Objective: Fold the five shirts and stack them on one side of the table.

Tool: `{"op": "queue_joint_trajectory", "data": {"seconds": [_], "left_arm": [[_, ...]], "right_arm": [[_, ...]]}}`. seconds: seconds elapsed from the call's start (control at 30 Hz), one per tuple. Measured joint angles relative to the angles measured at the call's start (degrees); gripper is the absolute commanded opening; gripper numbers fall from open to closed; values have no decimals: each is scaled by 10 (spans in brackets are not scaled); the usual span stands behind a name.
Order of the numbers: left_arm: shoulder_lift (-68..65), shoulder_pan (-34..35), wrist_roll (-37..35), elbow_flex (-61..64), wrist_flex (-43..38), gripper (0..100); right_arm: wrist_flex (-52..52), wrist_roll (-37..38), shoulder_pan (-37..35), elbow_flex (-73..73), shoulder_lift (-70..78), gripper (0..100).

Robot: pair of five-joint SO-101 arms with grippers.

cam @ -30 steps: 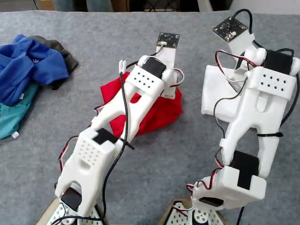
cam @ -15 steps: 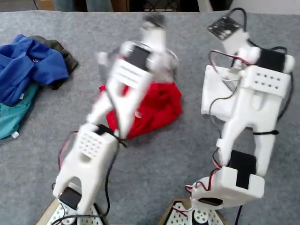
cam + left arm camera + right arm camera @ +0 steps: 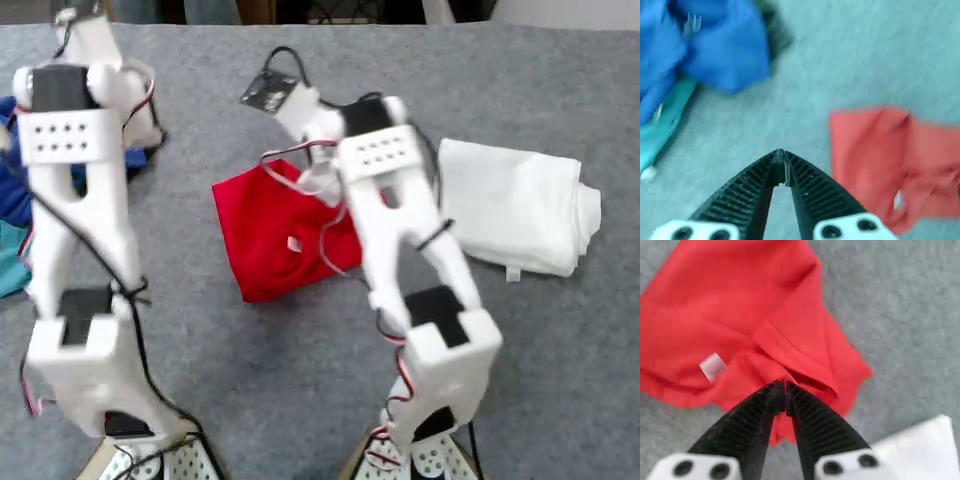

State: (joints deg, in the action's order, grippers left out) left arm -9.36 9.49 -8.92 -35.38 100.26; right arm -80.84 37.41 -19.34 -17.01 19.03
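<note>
- The right gripper [image 3: 784, 386] is pointing down at the red shirt [image 3: 740, 305], its two black ribbed fingers [image 3: 745, 425] meeting at the tips with no gap showing between them.
- The tips are sitting over a raised fold of the red cloth; whether they are pinching any of it cannot be told.
- The red shirt is lying rumpled on the grey table [image 3: 905, 305], creases running across it and one edge bunching up into a point.
- A small white label [image 3: 713, 366] is showing on the red fabric, near the fingertips.
- A white shirt [image 3: 925, 445] is lying beside the red one, with grey table showing between them.
</note>
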Motion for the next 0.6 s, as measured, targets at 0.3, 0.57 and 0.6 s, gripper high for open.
{"op": "queue_joint_trajectory", "data": {"seconds": [0.3, 0.57, 0.6], "left_arm": [[196, 27, 105, 439, -107, 29], [211, 56, 135, 535, -111, 29], [211, 62, 135, 535, -111, 30]], "right_arm": [[55, -41, -53, 0, 102, 15], [47, -41, -42, 0, 137, 15], [41, -41, -34, 0, 137, 15]]}}
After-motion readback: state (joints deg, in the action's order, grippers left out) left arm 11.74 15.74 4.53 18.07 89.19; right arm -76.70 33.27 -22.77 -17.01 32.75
